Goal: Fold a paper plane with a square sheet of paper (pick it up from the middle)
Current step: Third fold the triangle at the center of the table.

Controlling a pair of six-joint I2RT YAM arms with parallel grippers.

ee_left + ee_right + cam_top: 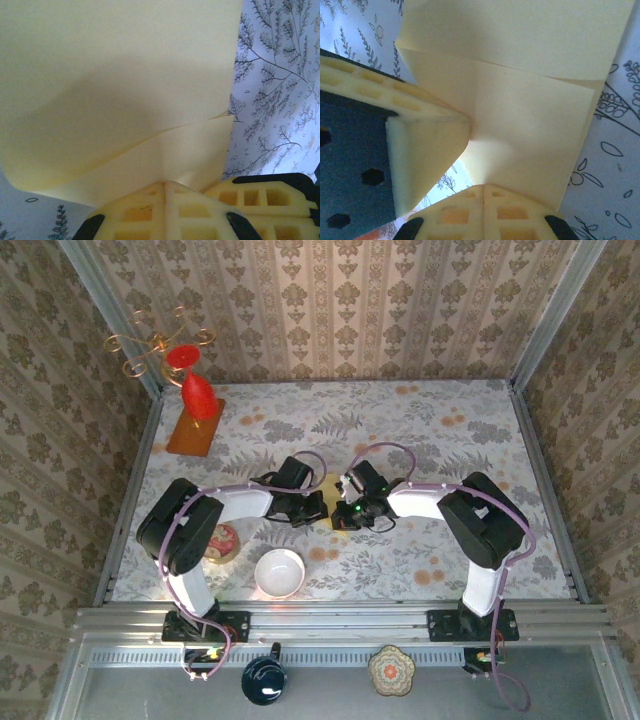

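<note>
The square sheet of paper [115, 85] is pale yellow and lies folded over in layers [520, 100], lifted off the flowered tablecloth. My left gripper [165, 183] is shut on its edge, with paper coming straight out between the closed fingertips. My right gripper [484, 186] is shut on the same sheet close by. The left gripper's foam finger [420, 150] stands just beside it. From above, both grippers [318, 508] [347, 514] meet at the table's middle and cover most of the paper. With its outline hidden, I cannot tell whether it has the paper plane's shape.
A white bowl [279, 572] and a small patterned dish [221, 542] sit near the left arm's base. An orange-brown board [196, 428] with a red glass on a gold stand [198, 395] is at the back left. A dark mug [264, 680] and a flowered dish [391, 671] lie below the rail.
</note>
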